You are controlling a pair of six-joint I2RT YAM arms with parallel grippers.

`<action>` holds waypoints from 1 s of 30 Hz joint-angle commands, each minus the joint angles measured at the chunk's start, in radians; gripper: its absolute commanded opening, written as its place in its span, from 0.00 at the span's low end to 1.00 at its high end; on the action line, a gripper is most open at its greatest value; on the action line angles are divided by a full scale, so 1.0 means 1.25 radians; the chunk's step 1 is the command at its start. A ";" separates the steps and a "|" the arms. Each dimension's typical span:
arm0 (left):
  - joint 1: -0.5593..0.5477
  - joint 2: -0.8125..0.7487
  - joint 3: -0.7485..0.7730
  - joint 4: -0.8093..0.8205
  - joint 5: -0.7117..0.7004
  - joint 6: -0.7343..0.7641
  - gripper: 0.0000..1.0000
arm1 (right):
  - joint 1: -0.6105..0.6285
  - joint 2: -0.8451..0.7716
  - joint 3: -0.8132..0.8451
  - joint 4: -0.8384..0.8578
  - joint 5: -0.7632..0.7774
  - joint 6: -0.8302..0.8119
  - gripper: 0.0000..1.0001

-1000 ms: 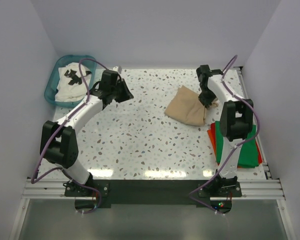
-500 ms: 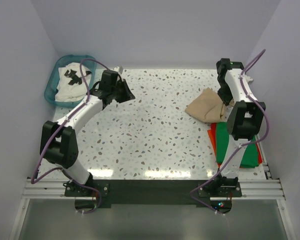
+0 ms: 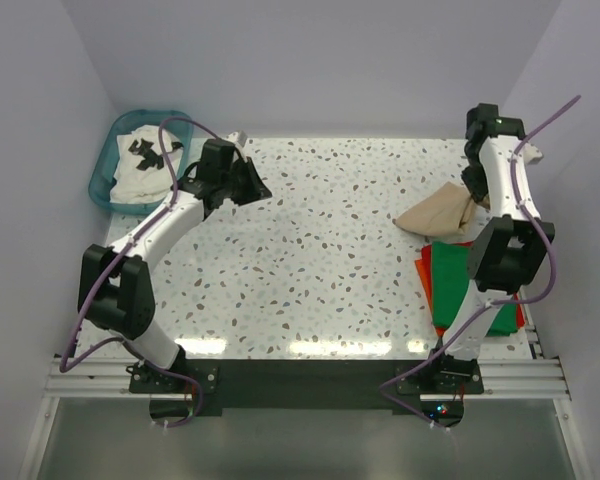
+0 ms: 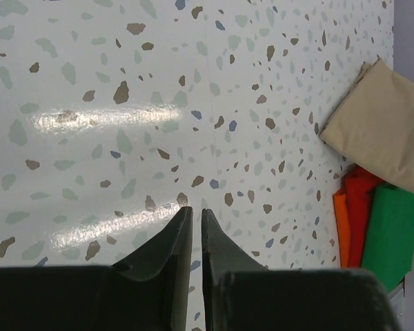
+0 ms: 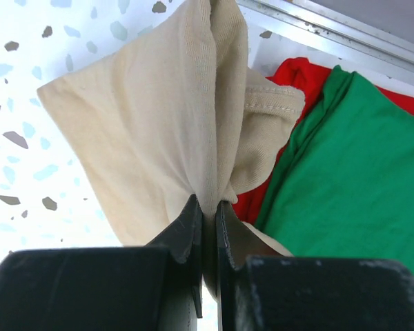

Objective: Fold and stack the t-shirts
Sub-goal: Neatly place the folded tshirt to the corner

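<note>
The right gripper (image 5: 205, 207) is pinching a gathered fold of the tan t-shirt (image 5: 152, 117) between closed jaws. The cloth is draping down from them over the far right of the speckled table (image 3: 310, 250), just beside the green t-shirt (image 5: 345, 172), which is lying on the red-orange t-shirt (image 5: 290, 72) at the right edge. The left gripper (image 4: 196, 210) is hovering empty over bare tabletop with only a thin slit between its jaws, while the white printed t-shirt (image 3: 140, 170) is sitting in the teal basket (image 3: 98, 182) at the far left corner.
</note>
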 commanded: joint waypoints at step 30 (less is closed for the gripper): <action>-0.006 -0.063 -0.024 0.004 0.023 0.009 0.14 | -0.072 -0.315 -0.038 -0.208 -0.035 -0.093 0.00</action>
